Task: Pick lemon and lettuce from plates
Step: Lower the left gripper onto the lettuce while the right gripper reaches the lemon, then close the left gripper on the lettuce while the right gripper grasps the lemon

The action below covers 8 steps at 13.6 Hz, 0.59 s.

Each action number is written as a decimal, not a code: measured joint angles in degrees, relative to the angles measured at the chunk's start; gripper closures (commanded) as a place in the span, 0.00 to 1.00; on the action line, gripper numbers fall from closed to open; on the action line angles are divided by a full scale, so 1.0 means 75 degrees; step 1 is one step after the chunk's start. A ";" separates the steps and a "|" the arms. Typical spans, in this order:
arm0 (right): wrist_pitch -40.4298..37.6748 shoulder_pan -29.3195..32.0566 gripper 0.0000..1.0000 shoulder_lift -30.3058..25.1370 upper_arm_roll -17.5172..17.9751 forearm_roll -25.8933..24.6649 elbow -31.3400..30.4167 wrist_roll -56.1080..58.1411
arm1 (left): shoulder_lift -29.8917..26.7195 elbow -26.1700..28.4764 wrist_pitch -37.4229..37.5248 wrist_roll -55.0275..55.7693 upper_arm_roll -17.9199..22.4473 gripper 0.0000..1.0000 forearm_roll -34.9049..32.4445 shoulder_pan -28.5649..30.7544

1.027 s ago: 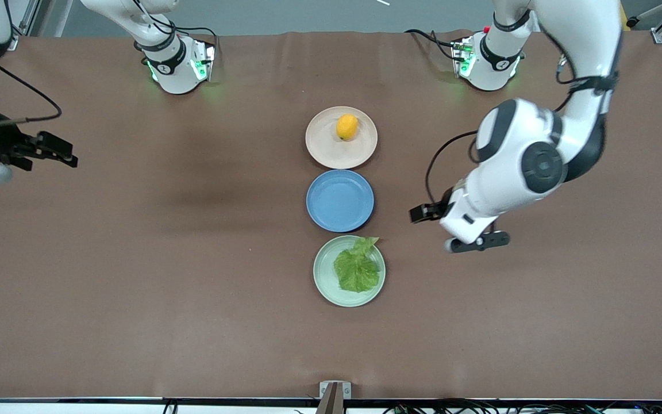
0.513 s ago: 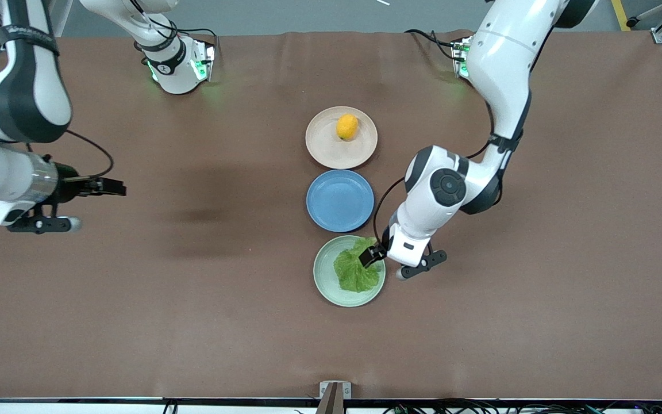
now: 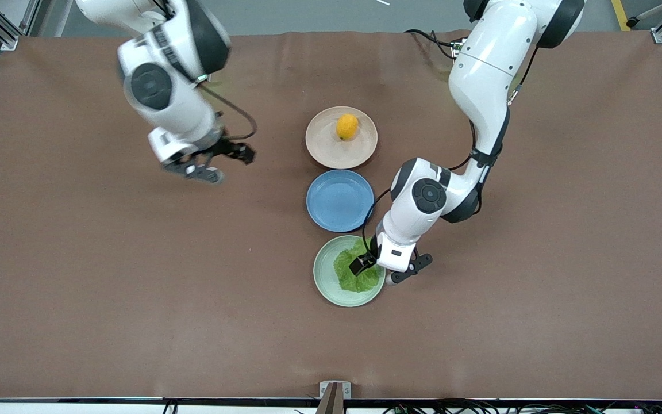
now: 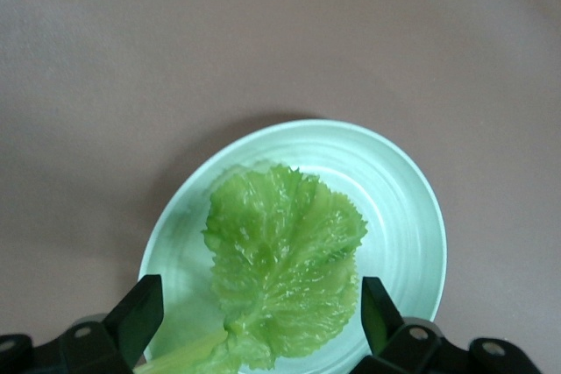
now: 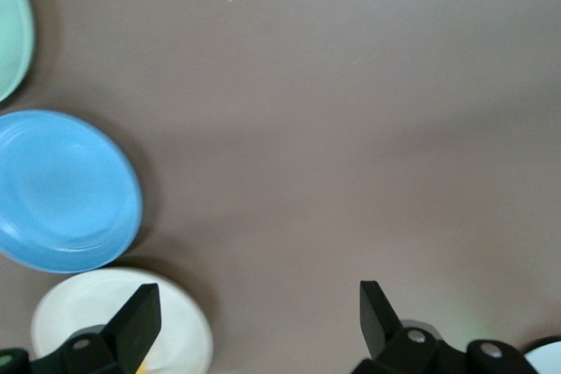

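Lettuce [image 4: 285,260] lies under the left tool [image 4: 254,308] (jaws spread).

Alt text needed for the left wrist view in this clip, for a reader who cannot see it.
A crinkled green lettuce leaf lies on a pale mint green plate, seen from directly above. The left gripper is open over the leaf, one dark finger at each side of it, touching nothing. Bare brown table surrounds the plate.
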<state>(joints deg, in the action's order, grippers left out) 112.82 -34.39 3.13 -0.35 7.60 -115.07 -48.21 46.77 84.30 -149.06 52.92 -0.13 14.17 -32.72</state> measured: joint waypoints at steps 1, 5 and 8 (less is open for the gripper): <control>0.0346 -0.0513 0.00 0.0043 0.0006 0.0001 -0.0068 -0.0658 | 0.0013 0.0000 0.0000 0.0008 0.0000 0.08 0.0000 -0.0035; 0.2068 -0.2114 0.00 0.0979 0.0004 0.0002 -0.0274 -0.2663 | 0.0116 -0.0001 0.0000 0.0010 0.0001 0.17 0.0000 -0.0056; 0.3303 -0.2925 0.00 0.1955 -0.0004 0.0002 -0.0289 -0.3546 | 0.0233 -0.0004 -0.0006 0.0010 -0.0001 0.21 0.0000 -0.0077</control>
<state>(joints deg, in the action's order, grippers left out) 137.59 -56.33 17.79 -0.39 7.62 -117.24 -74.80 48.52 84.27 -149.11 52.99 -0.13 14.17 -33.30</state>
